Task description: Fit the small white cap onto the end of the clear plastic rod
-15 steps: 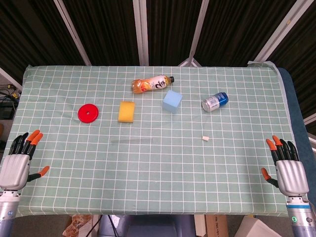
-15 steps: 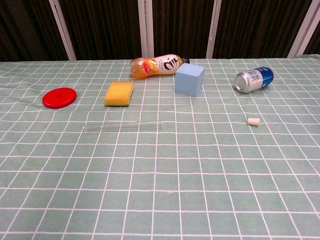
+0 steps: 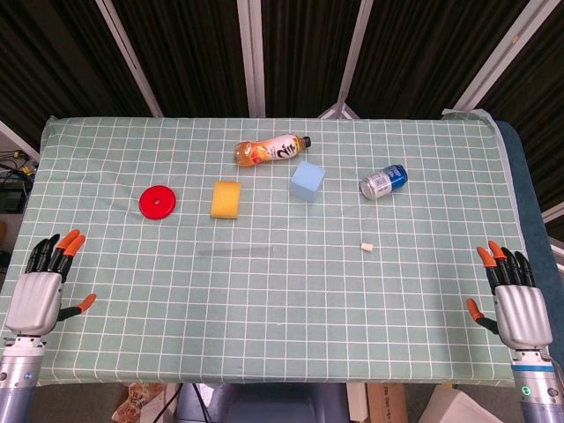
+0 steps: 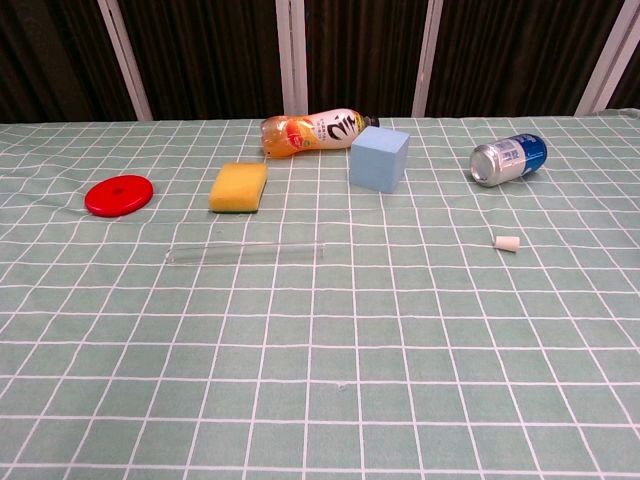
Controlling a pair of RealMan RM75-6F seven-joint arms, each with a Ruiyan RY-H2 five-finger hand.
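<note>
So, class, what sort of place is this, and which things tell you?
Probably a robot test bench in a lab: a checked tablecloth with unrelated props scattered about (sponge, drink can, clear rod), robot hands at both edges, dark curtains behind.

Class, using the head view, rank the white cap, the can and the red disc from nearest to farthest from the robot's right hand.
From the right hand:
1. White cap, right of centre.
2. Can, far right, lying on its side.
3. Red disc, left side.
</note>
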